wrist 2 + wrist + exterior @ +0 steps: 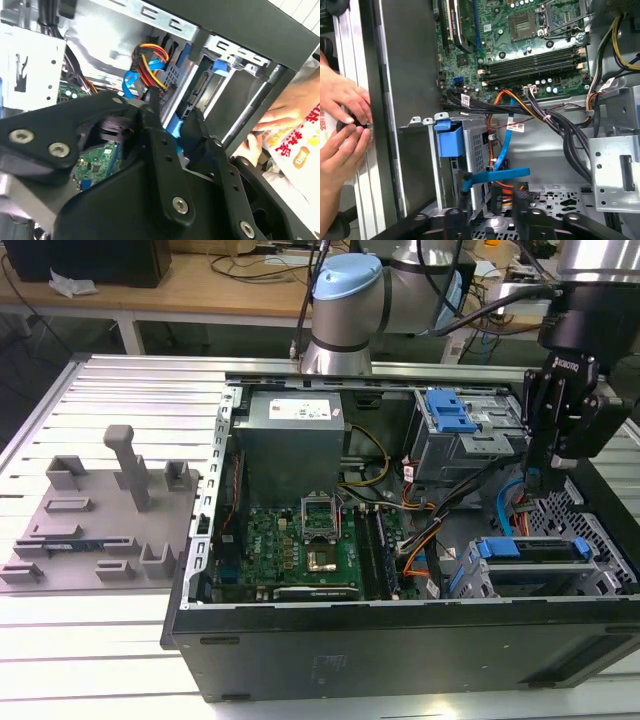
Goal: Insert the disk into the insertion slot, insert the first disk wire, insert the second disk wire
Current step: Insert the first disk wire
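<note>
Robotics lab: slotted aluminium table (pixel 120 390), cluttered workbench (pixel 200 292), opened computer case (pixel 400 650).

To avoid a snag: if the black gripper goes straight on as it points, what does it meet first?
Probably the flat blue cable crossing just ahead of the gripper; depth is unclear.

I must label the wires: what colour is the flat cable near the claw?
The flat cable is bright blue, seen best in the first wrist view.
</note>
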Motion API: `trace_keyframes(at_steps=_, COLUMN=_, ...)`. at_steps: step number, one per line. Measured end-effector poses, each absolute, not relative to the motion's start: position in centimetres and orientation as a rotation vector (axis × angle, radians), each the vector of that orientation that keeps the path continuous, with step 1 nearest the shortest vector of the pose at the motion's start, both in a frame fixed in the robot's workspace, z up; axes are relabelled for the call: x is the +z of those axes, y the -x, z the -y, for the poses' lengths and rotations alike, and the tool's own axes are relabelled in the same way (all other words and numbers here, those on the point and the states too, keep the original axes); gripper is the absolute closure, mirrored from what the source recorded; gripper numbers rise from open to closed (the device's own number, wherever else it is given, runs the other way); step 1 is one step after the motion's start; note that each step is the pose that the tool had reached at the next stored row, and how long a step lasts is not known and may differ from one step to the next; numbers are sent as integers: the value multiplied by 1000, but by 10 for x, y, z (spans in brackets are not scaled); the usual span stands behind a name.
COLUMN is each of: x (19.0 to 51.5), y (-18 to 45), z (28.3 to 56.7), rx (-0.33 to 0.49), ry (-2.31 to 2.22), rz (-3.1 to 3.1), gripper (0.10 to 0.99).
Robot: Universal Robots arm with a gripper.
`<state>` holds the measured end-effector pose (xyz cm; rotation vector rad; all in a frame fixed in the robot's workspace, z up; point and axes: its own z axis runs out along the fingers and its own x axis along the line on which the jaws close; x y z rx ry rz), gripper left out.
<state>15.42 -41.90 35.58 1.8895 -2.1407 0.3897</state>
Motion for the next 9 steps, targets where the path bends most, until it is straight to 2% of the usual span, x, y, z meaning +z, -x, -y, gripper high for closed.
trace_keyframes(at_steps=9, x=351, y=-153, z=413, rx=474, ry=-1874, rz=2149, gripper=671)
